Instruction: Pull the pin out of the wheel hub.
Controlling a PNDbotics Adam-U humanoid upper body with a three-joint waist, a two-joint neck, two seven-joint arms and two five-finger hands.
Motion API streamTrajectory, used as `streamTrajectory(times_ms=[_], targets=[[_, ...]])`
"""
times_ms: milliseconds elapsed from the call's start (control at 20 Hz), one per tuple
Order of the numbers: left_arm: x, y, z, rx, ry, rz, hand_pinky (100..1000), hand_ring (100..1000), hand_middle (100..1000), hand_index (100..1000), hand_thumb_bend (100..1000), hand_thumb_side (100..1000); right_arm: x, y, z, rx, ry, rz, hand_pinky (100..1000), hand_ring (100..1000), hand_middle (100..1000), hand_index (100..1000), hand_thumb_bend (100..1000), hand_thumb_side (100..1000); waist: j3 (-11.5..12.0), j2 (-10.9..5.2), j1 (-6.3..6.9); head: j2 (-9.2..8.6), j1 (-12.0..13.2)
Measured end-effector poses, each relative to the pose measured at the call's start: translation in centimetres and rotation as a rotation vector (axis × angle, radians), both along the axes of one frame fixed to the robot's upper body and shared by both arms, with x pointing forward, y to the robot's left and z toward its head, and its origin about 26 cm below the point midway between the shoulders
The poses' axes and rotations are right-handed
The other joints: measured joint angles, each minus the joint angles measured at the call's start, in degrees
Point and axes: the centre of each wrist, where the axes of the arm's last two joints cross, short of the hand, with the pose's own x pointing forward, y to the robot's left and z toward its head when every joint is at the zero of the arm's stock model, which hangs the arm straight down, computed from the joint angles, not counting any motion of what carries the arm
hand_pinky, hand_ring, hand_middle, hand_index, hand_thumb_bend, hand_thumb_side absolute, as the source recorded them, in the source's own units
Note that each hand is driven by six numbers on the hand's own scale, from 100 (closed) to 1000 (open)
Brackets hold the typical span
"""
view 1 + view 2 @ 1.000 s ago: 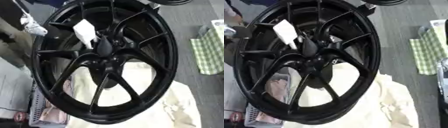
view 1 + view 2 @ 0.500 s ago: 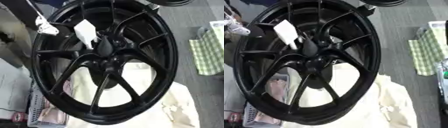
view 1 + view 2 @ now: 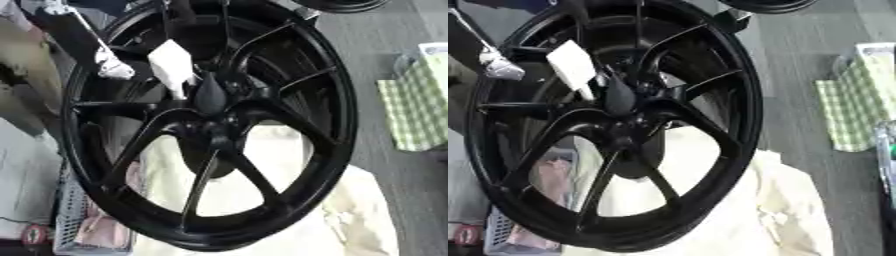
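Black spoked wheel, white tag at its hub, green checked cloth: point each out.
Black spoked wheel (image 3: 337,107), left eye view, right rim.
White tag (image 3: 171,62), left eye view, its middle.
Green checked cloth (image 3: 418,107), left eye view, its middle.

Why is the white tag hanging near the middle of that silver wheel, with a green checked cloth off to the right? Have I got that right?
Not quite: the wheel is black, not silver, as the left eye view shows. The rest holds: a white tag hangs near its middle, and a green checked cloth lies off to the right.
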Motion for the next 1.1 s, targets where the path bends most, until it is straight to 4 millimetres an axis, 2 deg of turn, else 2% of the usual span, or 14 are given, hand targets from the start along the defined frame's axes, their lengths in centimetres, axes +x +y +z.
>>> streamTrajectory(times_ms=[200, 350, 750, 1100], targets=[[0.5, 0.0, -0.5, 0.002, 0.011, 0.010, 916, 913, 806, 911, 322, 283, 0.0, 0.1, -0.1, 0.007, -0.004, 0.003, 697, 680, 747, 757, 100, 525, -0.19, 0.13, -0.01, -0.02, 0.22], [0.6, -0.2, -0.8, 0.006, 0.014, 0.012, 907, 892, 760, 905, 324, 288, 0.0, 0.1, -0.1, 0.009, -0.006, 0.004, 697, 679, 747, 756, 100, 525, -0.26, 0.34, -0.02, -0.02, 0.37], [1.4, -0.2, -1.9, 0.028, 0.018, 0.038, 898, 865, 735, 890, 296, 320, 0.1, 0.2, 0.0, 0.020, -0.019, 0.011, 697, 680, 747, 756, 100, 525, -0.37, 0.76, -0.20, -0.05, 0.78], [2.1, 0.0, -2.6, 0.030, 0.032, 0.056, 893, 859, 766, 879, 283, 310, 0.2, 0.2, 0.0, 0.022, -0.024, 0.014, 697, 680, 747, 756, 100, 525, -0.68, 1.02, -0.29, -0.39, 1.15]])
